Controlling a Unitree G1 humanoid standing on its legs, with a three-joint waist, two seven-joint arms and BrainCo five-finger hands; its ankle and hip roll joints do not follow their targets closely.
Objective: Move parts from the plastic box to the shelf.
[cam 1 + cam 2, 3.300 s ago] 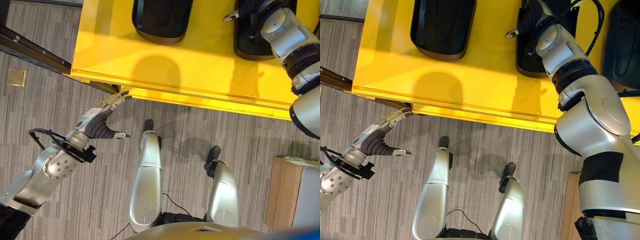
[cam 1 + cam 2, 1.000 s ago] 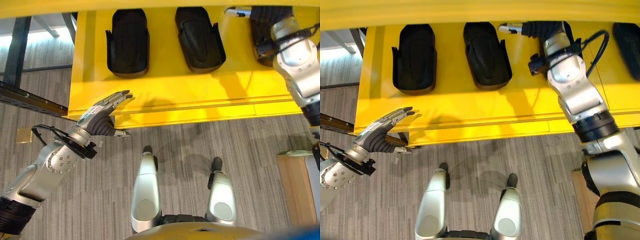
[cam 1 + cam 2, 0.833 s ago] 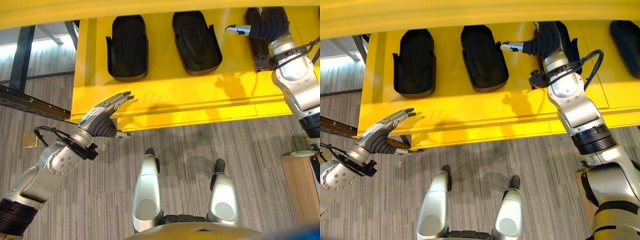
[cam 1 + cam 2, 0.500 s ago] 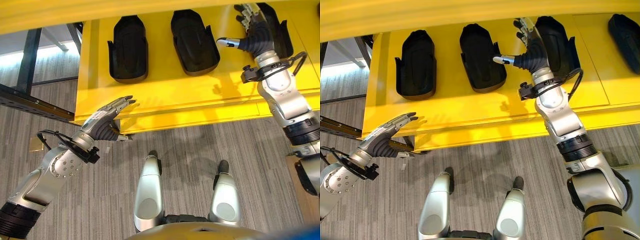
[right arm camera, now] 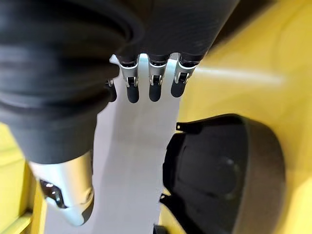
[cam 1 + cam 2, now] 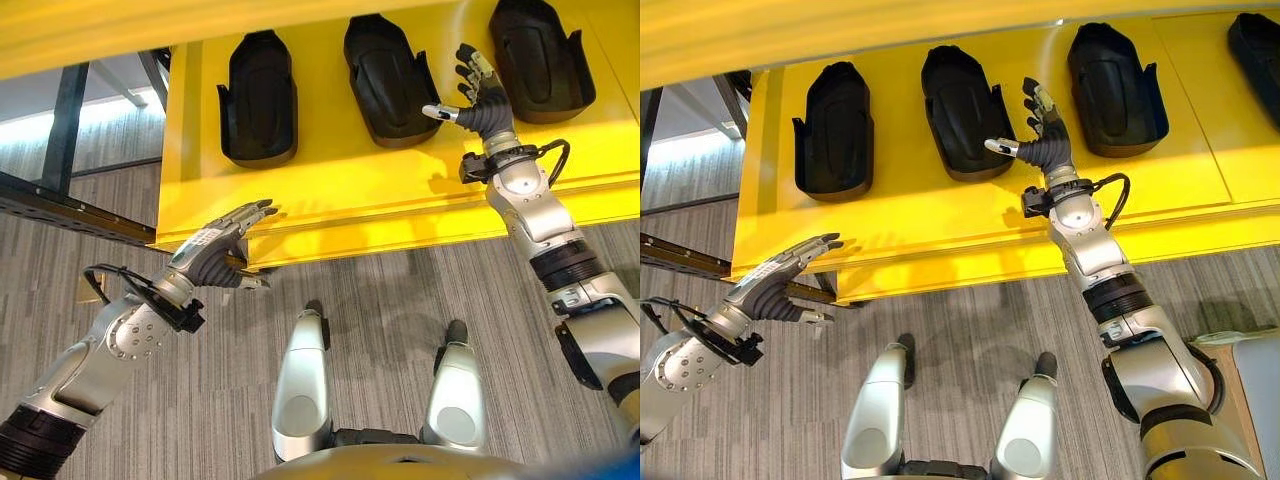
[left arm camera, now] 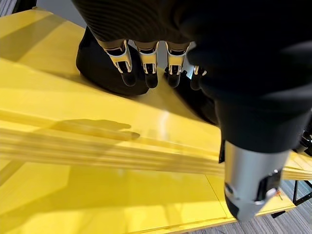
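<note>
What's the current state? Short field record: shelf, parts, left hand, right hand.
shelf: yellow flat shelf, low above grey carpet floor
parts: black moulded plastic parts lying in a row on the shelf; left part, middle part, right part, far right part
left hand: open, empty, fingers straight, at the shelf's front left corner
right hand: open, empty, over the shelf between middle part and right part

the yellow shelf [image 6: 940,215] looks like smooth painted metal with a soft sheen that catches light and shadow, and the black parts [image 6: 960,100] on it look like moulded matt plastic. the floor [image 6: 400,290] is a rough grey ribbed carpet, and each hand [image 6: 1040,135] shows silver metal-looking fingers with dark matt tips and a dark ribbed rubbery cover.
</note>
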